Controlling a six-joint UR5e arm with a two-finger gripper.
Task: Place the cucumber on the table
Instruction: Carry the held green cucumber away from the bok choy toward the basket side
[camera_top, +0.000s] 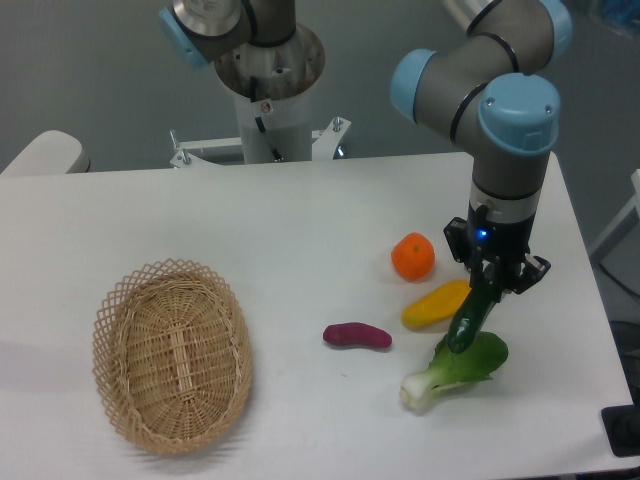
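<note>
One gripper (497, 281) clamps one cucumber (470, 320) above one table (300, 240), beside one bok choy (455, 368)

High frontal view over table (300, 230)

- A white table (300, 230) with rounded corners fills most of the view, with the robot arm's base behind its far edge.
- The arm reaches down at the right side; its gripper (492, 283) is closed around the upper end of a dark green cucumber (470, 320).
- The cucumber hangs tilted, its lower end over a bok choy (455, 368) (leafy green, white stem) lying on the table.
- Just left of the cucumber lies a yellow pepper (432, 304), with an orange (413, 256) beyond it.
- A purple sweet potato (357, 336) lies nearer the middle.
- An oval wicker basket (172, 353) sits at the front left, well apart from the vegetables.
</note>
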